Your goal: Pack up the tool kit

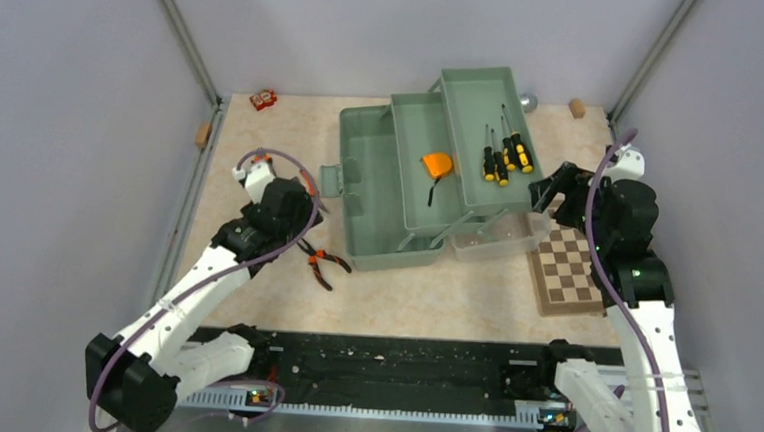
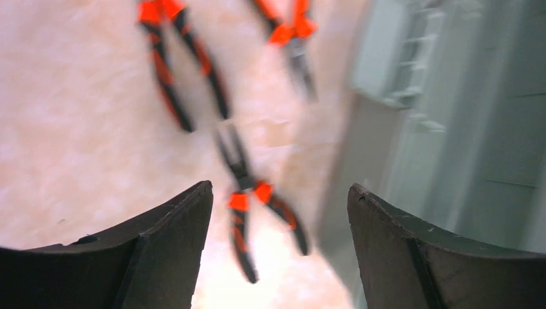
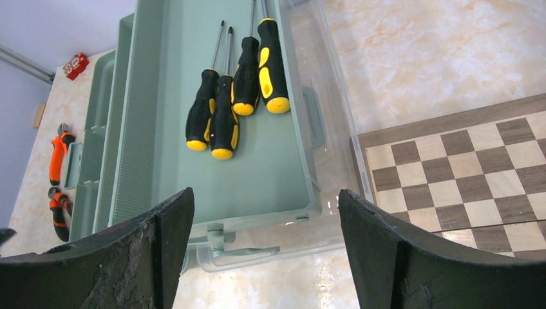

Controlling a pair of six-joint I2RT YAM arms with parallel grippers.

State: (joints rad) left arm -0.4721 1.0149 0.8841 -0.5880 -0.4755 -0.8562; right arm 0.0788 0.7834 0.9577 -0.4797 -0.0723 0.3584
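Note:
The sage-green toolbox [image 1: 379,201] stands open in the middle of the table with its trays folded out. Several black-yellow screwdrivers [image 1: 503,159] lie in the upper right tray, also in the right wrist view [image 3: 235,90]. The orange tape measure [image 1: 438,163] lies in the middle tray. Orange-handled pliers [image 1: 323,263] lie on the table left of the box. The blurred left wrist view shows three pairs [image 2: 257,212]. My left gripper [image 1: 307,226] [image 2: 280,188] is open and empty above them. My right gripper [image 1: 550,191] [image 3: 265,193] is open and empty at the screwdriver tray's near edge [image 3: 257,206], over the translucent lid [image 3: 328,129].
The brown-and-cream chessboard [image 1: 567,272] [image 3: 463,167] lies right of the toolbox under the right arm. A grey metal cylinder [image 1: 528,102], a wooden block [image 1: 576,108] and a small red object [image 1: 263,100] sit along the back edge. Another block [image 1: 203,135] is at the left edge.

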